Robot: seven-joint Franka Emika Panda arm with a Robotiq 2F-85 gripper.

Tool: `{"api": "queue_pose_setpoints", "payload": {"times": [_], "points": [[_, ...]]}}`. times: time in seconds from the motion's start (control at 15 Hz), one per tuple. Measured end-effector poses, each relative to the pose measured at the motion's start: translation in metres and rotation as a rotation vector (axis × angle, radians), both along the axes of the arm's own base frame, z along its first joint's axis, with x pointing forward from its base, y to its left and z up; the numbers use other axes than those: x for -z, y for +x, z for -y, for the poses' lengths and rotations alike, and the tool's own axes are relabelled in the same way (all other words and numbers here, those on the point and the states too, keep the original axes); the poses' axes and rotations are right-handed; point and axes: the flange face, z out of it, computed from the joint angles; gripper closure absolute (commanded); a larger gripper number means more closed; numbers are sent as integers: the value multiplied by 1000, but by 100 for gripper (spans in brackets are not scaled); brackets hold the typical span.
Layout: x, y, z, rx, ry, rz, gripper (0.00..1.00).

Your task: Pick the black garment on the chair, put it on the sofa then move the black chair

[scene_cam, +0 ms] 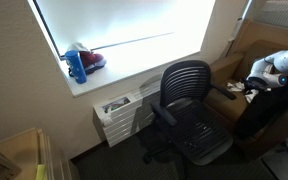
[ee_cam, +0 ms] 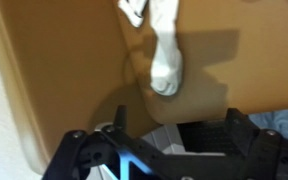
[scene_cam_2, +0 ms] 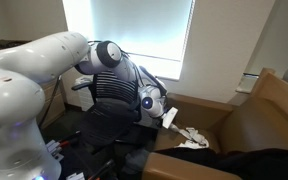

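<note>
A white robot arm reaches over a brown sofa (scene_cam_2: 269,110) at the right of the frame in both exterior views. Its gripper (scene_cam_2: 176,122) points down toward the seat with the jaws spread wide apart and nothing between them. In the wrist view the two black fingers (ee_cam: 84,150) stand at the bottom edge, left and right, over the tan sofa cushion. A small white cloth (ee_cam: 167,60) lies on the cushion in the upper middle.

The black garment (scene_cam_2: 249,160) shows as a dark heap on the sofa at the lower right of an exterior view. It is near the gripper, and the jaws are not on it.

The chair (scene_cam: 189,100), a black office chair with a ribbed back, stands in the centre of the frame just beside the sofa, its mesh seat bare. A blue bottle (scene_cam: 77,66) sits on the windowsill at the upper left.
</note>
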Motion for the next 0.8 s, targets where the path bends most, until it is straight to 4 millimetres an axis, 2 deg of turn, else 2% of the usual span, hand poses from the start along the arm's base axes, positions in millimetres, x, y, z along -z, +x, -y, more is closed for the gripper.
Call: {"api": "queue_pose_setpoints", "payload": {"times": [0.2, 0.27, 0.33, 0.53, 0.8], "points": [[-80, 40, 41, -61, -82, 146, 0], [-104, 43, 52, -76, -100, 178, 0], [-118, 39, 62, -90, -106, 190, 0], [-127, 8, 86, -212, -142, 83, 0], [-142, -54, 134, -332, -291, -54, 0]]}}
